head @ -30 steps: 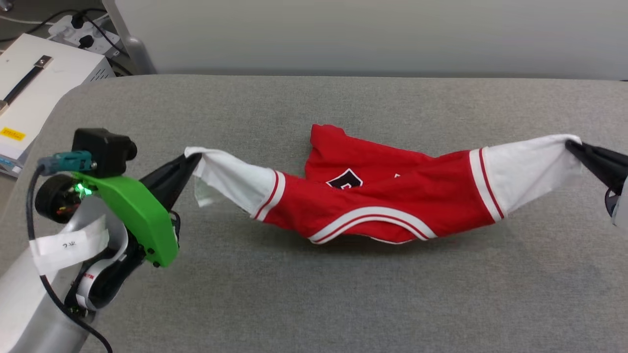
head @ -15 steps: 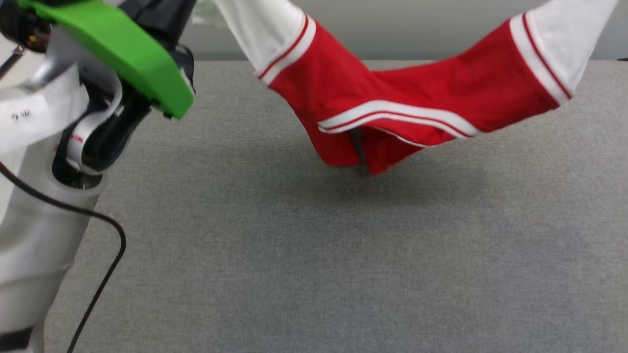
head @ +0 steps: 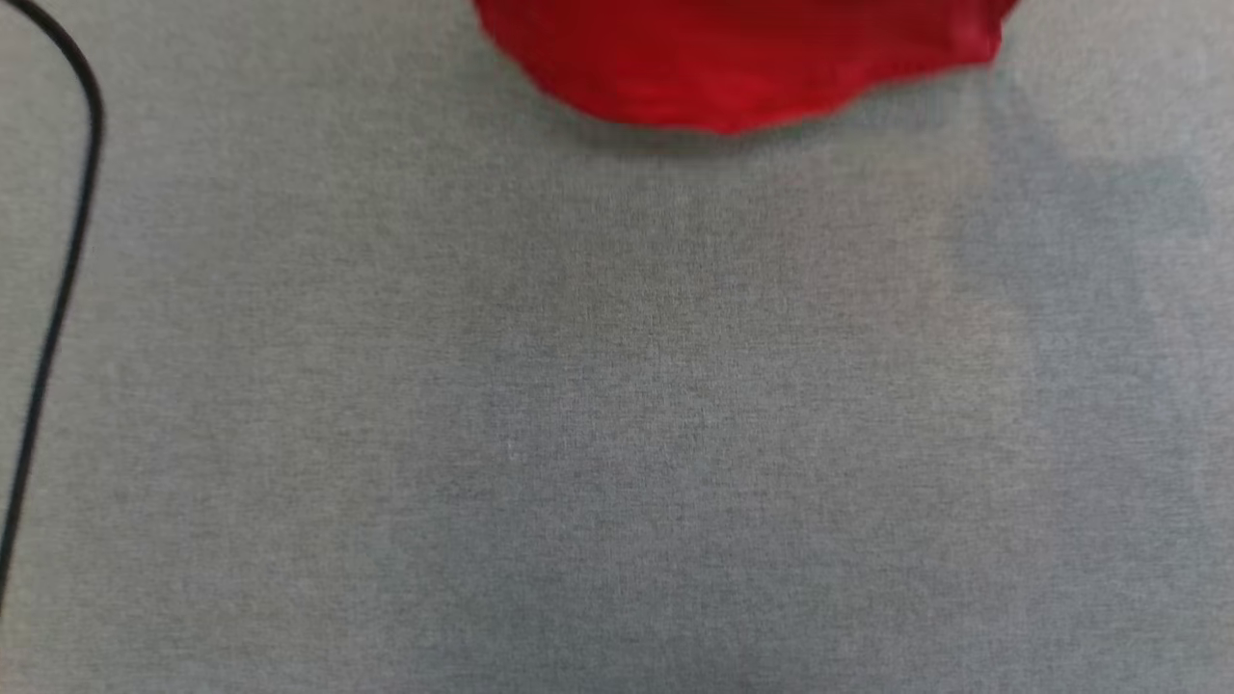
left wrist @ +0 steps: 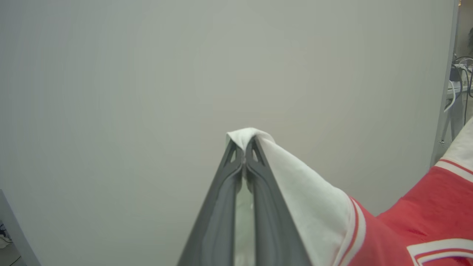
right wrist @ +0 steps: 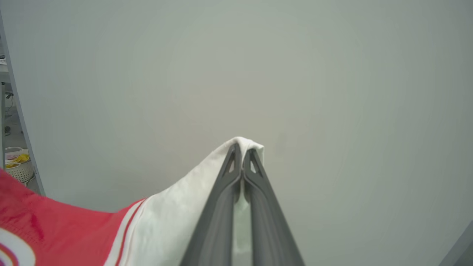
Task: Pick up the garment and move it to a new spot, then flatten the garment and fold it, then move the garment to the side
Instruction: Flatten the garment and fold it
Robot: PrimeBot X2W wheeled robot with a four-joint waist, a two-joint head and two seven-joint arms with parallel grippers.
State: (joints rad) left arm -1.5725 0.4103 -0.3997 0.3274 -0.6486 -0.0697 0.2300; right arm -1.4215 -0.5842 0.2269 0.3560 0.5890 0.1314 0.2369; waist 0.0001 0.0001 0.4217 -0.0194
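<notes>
The garment (head: 737, 58) hangs in the air, stretched between both arms. In the head view its red lower edge droops in a wavy curve over the far part of the grey worktop (head: 617, 434), with a soft shadow right under it. Whether that edge brushes the surface or hangs just clear cannot be told. The left gripper (left wrist: 244, 147) has its two fingers pressed together on the tip of one white sleeve (left wrist: 306, 199), which drapes down towards the striped trim and the red body. The right gripper (right wrist: 242, 153) pinches the other white sleeve (right wrist: 177, 214) the same way. Both wrist views look at a plain pale wall (left wrist: 111, 92). A second ago the jersey's body lay sagging on the worktop between the two pinched sleeves, and half a second ago it was rising with only a low fold near the surface. The head camera has also tipped since then, so part of that shift is the view's own. A black cable (head: 67, 241) trails down the left side of the head view. The pick-up looks done and the carry to a new spot is probably under way. Flattening, folding and setting aside are all left to do.
</notes>
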